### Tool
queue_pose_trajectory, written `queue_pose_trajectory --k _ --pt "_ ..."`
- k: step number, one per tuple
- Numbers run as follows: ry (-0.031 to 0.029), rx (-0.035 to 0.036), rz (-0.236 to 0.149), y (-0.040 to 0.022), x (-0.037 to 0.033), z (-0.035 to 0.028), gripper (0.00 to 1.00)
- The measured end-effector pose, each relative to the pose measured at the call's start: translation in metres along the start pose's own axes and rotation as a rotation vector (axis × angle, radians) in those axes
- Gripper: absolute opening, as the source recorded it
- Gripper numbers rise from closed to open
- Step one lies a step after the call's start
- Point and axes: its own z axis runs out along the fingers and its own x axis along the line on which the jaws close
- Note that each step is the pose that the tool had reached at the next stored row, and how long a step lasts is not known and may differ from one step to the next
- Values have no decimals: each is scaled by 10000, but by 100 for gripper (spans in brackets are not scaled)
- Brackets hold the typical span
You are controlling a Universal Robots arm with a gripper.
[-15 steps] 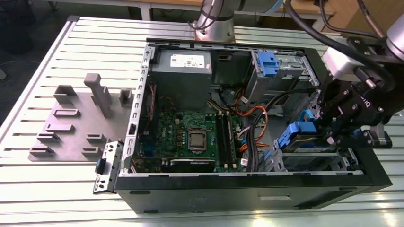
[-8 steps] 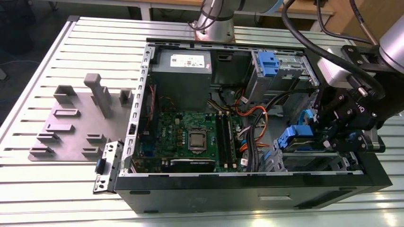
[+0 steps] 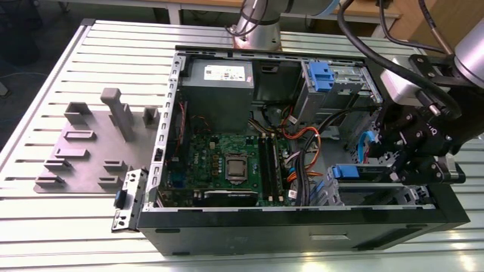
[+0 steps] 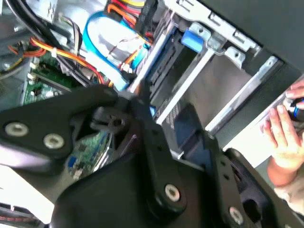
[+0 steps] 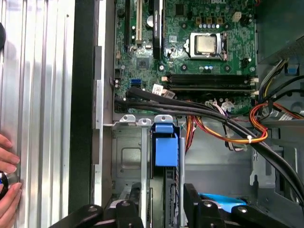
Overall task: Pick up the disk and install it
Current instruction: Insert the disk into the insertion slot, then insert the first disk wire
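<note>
disk [image 3: 352, 171] on edge in drive bay [image 3: 378, 195], 4 o'clock corner of PC case [image 3: 287, 229], exterior view | long axis 9–3, blue tab end at 9 | gripper [image 3: 397, 167] at its 3 o'clock end | jaws: can't tell whether clamped | looks part-seated

Bright light, glare on table [image 3: 76, 229], dim case [image 3: 287, 232] interior

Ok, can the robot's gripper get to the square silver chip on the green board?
Probably yes: the open case leaves the processor bare, no cables over it, and the gripper hangs nearby.
</note>
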Motion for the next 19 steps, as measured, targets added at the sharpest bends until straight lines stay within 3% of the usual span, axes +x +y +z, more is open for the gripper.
queue_pose_trajectory --k 1,2,5,11,19 --pt "0 0 0 0 0 0 48" --pt "-2 7 0 3 0 2 48" --pt "-38 117 -27 32 1 23 48" --pt "-145 245 -150 50 -6 44 48" --pt "-149 267 -211 53 -6 41 48"
